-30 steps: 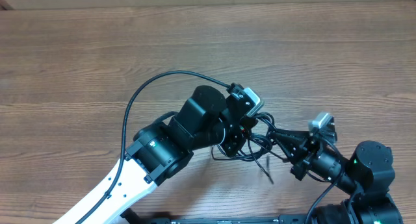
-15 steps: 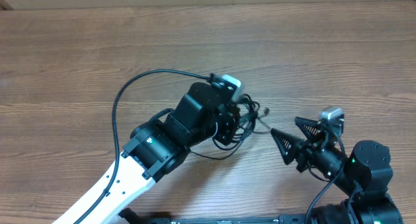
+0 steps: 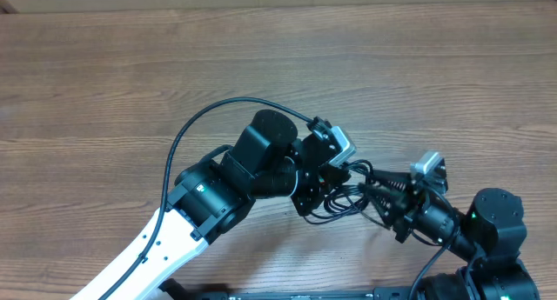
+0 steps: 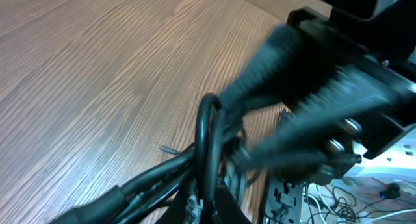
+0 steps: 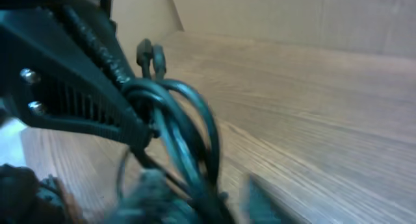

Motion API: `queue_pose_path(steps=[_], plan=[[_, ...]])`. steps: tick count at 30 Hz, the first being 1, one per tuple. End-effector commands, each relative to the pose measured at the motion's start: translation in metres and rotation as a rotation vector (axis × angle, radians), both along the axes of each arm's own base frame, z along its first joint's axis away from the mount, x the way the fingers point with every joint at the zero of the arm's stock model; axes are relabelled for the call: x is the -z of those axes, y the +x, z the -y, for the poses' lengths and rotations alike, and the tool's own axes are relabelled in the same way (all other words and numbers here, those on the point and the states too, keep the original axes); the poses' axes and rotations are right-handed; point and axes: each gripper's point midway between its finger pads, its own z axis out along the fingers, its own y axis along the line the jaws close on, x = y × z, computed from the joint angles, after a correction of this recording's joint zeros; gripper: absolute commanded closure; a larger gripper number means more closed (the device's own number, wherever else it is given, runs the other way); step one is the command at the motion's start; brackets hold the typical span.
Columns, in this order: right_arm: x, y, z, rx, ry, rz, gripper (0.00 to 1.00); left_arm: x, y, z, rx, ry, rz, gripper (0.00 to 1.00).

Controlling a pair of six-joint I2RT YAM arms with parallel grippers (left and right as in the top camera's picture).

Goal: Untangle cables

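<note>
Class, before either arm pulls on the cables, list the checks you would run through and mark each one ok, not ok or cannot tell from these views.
1. Left pincer shut on the cables: ok.
2. Right pincer closed on a single strand: cannot tell; its own view is blurred, with loops lying against one finger.
3. Cords separated enough to pull freely: not ok; they form one tangled bundle between the two pincers.
4. Which cord each plug end belongs to: cannot tell.
5. Bare table beyond the bundle for spreading the cords: ok.
</note>
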Motion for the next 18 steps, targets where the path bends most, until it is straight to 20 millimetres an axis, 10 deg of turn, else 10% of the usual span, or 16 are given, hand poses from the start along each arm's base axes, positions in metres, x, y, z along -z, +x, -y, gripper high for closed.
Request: queue_pose_path(steps=[1, 4, 9, 13, 15, 18], plan=[[-0.011, -0.001, -0.001, -0.009, 0.005, 0.038, 0.96, -0.011, 0.001, 0.002, 0.007, -0.025, 0.04, 0.96], [-0.011, -0.001, -0.001, -0.006, 0.017, 0.029, 0.96, 0.007, 0.055, -0.034, -0.472, 0.062, -0.057, 0.96], [-0.016, -0.001, -0.002, -0.012, 0.033, 0.038, 0.96, 0.018, 0.086, -0.079, -0.913, 0.043, -0.183, 0.96], [-0.016, -0.002, -0.003, -0.018, 0.034, 0.036, 0.95, 0.019, 0.082, -0.074, -0.884, 0.024, -0.231, 0.96], [-0.015, 0.0, -0.001, 0.0, 0.028, 0.035, 0.16, 0.018, 0.073, -0.062, -0.731, 0.064, -0.173, 0.96], [-0.013, 0.0, 0.0, 0.002, 0.024, 0.031, 0.0, 0.013, 0.043, -0.032, -0.374, 0.079, -0.078, 0.96]])
